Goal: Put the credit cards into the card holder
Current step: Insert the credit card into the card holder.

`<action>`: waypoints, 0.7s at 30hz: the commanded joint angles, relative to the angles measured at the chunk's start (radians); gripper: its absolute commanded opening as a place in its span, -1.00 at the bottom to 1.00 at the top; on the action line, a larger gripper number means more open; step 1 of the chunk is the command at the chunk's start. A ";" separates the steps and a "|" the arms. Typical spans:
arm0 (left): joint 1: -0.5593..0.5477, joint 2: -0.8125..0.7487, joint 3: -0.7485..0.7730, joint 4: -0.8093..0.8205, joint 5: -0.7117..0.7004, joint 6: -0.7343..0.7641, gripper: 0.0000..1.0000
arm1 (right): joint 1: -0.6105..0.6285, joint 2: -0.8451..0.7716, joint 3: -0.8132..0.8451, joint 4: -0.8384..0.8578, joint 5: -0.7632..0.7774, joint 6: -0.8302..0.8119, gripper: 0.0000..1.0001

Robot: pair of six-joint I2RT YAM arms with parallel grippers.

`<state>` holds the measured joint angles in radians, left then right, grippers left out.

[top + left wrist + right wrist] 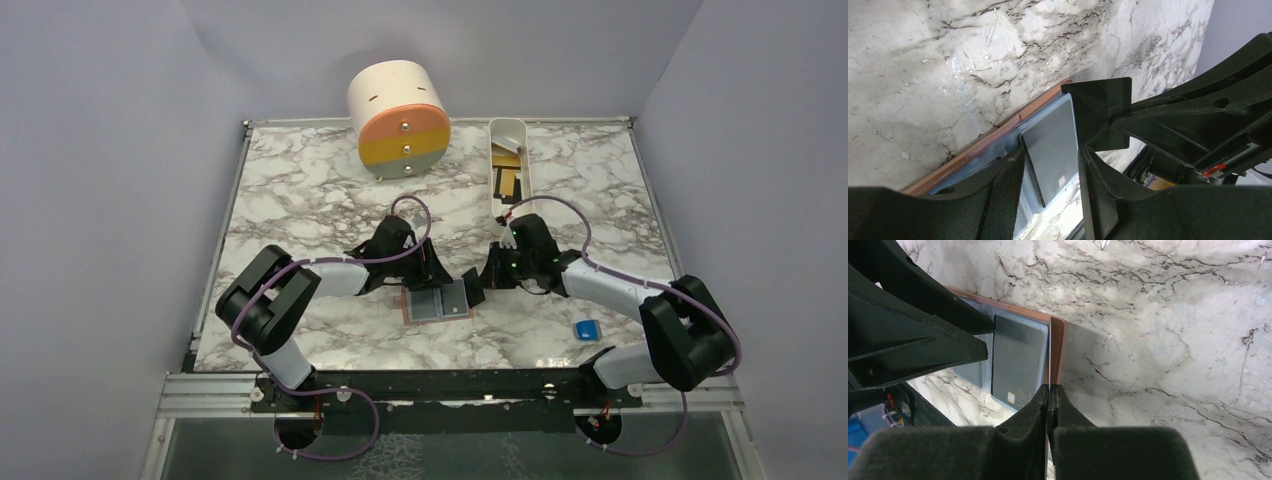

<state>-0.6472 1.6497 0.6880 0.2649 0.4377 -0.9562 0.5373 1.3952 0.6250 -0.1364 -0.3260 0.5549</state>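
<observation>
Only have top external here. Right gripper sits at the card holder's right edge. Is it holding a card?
Observer: Yes. The right gripper is shut, and the left wrist view shows a black card pinched in it.
Operator: Anything already in the holder?
Observer: A dark grey card sits in the card holder pocket nearest the right gripper.
Operator: Left gripper?
Observer: The left gripper is open, gripping nothing, its fingers either side of that pocketed card in its own view.
</observation>
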 commanded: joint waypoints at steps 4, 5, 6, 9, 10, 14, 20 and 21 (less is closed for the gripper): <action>0.001 -0.034 -0.008 0.060 0.022 -0.026 -0.10 | 0.004 -0.024 0.088 -0.125 0.147 -0.063 -0.98; 0.002 -0.045 -0.011 0.047 0.016 -0.024 -0.10 | 0.004 -0.036 0.099 -0.148 0.169 -0.072 -0.98; 0.004 -0.056 -0.008 0.028 0.005 -0.017 -0.10 | 0.004 -0.049 0.107 -0.168 0.185 -0.078 -0.98; 0.010 -0.088 0.024 -0.097 -0.040 0.044 -0.08 | 0.005 -0.085 0.124 -0.196 0.181 -0.087 -0.98; 0.012 -0.100 0.034 -0.142 -0.058 0.066 -0.08 | 0.005 -0.094 0.124 -0.194 0.165 -0.086 -0.98; 0.022 -0.162 0.064 -0.292 -0.139 0.128 -0.07 | 0.006 -0.115 0.109 -0.156 0.084 -0.046 -0.98; 0.022 -0.243 0.075 -0.476 -0.213 0.197 -0.03 | 0.015 -0.115 0.052 -0.030 -0.086 0.061 -0.98; 0.022 -0.250 0.075 -0.512 -0.227 0.207 -0.02 | 0.018 -0.111 0.040 -0.010 -0.100 0.077 -0.98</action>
<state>-0.6273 1.4487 0.7418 -0.0608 0.3023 -0.8288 0.5385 1.2919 0.7040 -0.2516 -0.3016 0.5507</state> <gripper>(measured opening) 0.477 0.015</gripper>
